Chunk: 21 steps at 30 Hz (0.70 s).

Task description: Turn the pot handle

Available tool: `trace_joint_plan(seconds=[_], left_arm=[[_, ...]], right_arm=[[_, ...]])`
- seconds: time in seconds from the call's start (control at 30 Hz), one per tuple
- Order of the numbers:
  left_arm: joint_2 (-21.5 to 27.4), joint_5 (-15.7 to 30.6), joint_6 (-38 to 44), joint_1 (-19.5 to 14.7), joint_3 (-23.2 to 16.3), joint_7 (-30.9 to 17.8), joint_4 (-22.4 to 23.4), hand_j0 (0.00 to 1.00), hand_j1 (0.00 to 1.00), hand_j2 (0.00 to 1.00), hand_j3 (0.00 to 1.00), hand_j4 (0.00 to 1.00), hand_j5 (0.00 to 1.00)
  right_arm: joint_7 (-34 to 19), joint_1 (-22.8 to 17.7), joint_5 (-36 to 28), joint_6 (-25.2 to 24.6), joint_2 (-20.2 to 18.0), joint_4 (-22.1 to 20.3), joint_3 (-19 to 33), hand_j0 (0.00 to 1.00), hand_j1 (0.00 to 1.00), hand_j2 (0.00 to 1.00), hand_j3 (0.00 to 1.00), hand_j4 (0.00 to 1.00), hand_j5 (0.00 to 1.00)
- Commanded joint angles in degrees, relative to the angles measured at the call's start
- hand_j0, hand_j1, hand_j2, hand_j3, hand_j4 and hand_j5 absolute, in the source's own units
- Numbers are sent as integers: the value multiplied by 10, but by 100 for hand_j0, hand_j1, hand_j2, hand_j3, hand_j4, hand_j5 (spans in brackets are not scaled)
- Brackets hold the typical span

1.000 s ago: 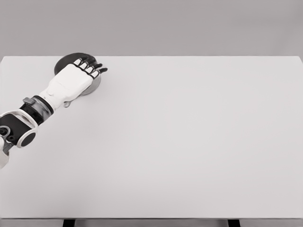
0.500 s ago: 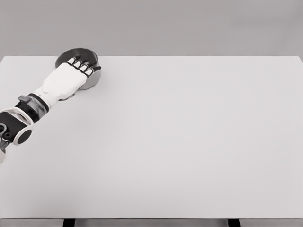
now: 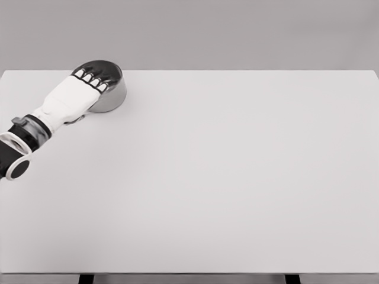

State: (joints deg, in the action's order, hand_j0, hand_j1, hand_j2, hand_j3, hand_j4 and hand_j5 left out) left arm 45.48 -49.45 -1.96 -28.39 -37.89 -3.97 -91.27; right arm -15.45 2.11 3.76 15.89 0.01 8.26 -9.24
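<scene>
Found the pot at the upper left of the frame, close to the far edge of the surface and not far from its left edge. Found the left hand lying across the pot's near left side, reaching up from the lower left, back of the hand upward. Could not tell whether released, clenched or gripping anything: hidden by the hand's own back and the dark of the pot's mouth. Saw no handle anywhere; probably covered by the hand or wrist, but could not confirm. Saw no right arm in the frame.

Judged the main risk to be a turn without a sure hold. With contact only on the rim or wall, likely to slip round the pot and leave the handle where it was. With a downward press off centre, likely to tip the pot rather than spin it. With a push instead of a twist, likely to slide the pot toward the far edge, so close behind it, and off. Judged a second risk in the reach: arm well stretched out, leaving little wrist travel for the turn.
</scene>
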Motion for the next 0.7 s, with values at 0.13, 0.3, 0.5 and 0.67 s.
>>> trace_joint_plan(seconds=[0.13, 0.3, 0.5, 0.67], left_arm=[[5, 1, -1, -2, 0, 1, 11, 100, 100, 100, 100, 100, 100], [4, 11, -10, 0, 0, 2, 12, 100, 100, 100, 100, 100, 100], [-7, 10, -19, -1, 2, 6, 45, 100, 100, 100, 100, 100, 100], [-9, 11, -26, -4, 13, 6, 71, 100, 100, 100, 100, 100, 100]], right_arm=[[0, 0, 0, 0, 0, 0, 0, 100, 100, 100, 100, 100, 100], [0, 0, 0, 0, 0, 0, 0, 100, 100, 100, 100, 100, 100], [0, 0, 0, 0, 0, 0, 0, 100, 100, 100, 100, 100, 100], [0, 0, 0, 0, 0, 0, 0, 100, 100, 100, 100, 100, 100]])
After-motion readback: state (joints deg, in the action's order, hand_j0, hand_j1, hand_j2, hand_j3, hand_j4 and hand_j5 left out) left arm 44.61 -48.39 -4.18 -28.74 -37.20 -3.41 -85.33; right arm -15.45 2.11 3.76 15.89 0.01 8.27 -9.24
